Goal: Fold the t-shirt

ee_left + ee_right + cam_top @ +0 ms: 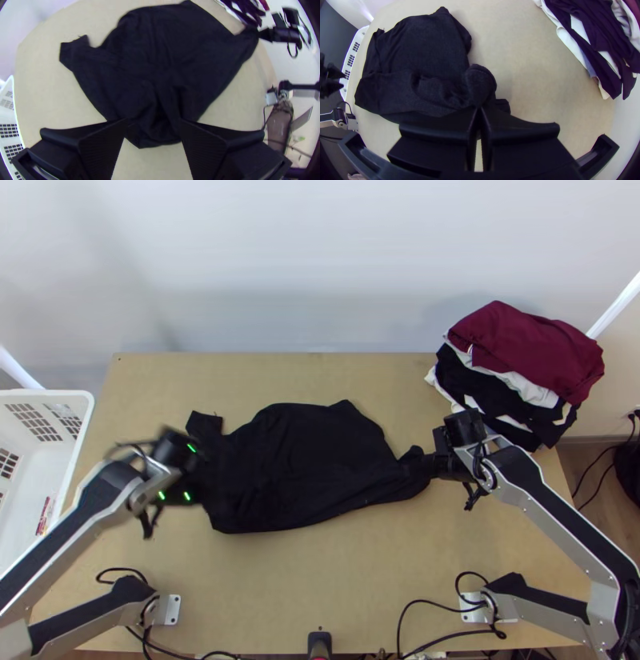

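The black t-shirt (304,460) lies on the table, loosely spread with uneven edges and creases, a narrow flap sticking out at its upper left. Over its left end is my left gripper (210,478). In the left wrist view my left gripper (153,125) is open, its fingers wide apart with an edge of the shirt (166,66) seen between them. At the shirt's right end stands my right gripper (436,466). The right wrist view has my right gripper (479,111) shut on a bunched part of the shirt (420,56).
A pile of clothes (520,356), dark red on top with black and white below, stands at the table's back right corner. A white basket (76,408) is beside the left edge. Bare table (320,580) lies in front of the shirt, with cables along the near edge.
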Motion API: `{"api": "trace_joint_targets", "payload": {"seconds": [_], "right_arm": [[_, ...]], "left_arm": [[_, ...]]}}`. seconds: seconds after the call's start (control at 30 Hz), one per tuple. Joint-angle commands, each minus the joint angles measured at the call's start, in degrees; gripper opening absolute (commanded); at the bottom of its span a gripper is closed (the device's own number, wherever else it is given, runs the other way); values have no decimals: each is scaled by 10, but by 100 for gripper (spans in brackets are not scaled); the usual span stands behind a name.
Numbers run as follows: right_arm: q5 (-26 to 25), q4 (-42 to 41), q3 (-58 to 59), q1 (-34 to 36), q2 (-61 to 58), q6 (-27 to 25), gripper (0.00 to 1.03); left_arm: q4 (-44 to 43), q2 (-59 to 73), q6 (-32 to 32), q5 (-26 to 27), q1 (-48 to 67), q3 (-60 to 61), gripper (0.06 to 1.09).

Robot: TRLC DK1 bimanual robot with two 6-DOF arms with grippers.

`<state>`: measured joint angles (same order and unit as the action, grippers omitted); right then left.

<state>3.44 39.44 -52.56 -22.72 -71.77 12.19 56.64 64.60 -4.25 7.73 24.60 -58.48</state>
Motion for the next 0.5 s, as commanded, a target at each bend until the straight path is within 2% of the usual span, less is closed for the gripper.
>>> {"api": "trace_joint_targets", "payload": {"seconds": [0.0, 0.2, 0.47], "right_arm": [[-7, -6, 13, -7, 12, 15, 3], [-6, -9, 12, -26, 10, 28, 3], [-7, -9, 11, -32, 12, 30, 3]], "left_arm": [[-13, 37, 11, 2, -41, -43, 81], [-44, 113, 11, 5, -53, -74, 81], [-12, 182, 38, 0, -20, -84, 81]]}}
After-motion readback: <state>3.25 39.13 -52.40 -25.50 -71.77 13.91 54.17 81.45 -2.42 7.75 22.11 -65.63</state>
